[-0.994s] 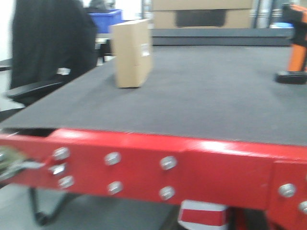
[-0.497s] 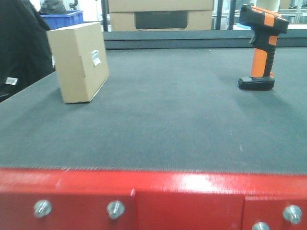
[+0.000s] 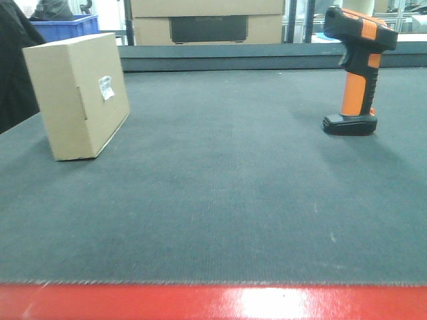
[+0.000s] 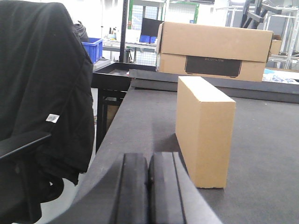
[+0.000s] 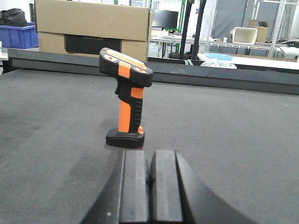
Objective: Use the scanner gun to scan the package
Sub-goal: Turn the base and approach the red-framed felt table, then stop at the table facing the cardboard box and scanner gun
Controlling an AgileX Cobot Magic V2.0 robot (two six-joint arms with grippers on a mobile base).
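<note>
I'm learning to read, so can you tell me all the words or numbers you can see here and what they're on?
"ECOFLOW" (faint, best reading): on the dark panel of the big brown carton behind the table.
Too small to read: the print on the white label on the package.
Nothing readable: the white tag on the black jacket.
No words visible: the scanner gun.

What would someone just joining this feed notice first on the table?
The scanner gun stands out most: bright orange and black, upright on its base at the far right of the dark table. On the left, the tan package stands on edge, its white label on the face turned toward the scanner gun's side. The left gripper and right gripper are both shut, touching neither object.
</note>
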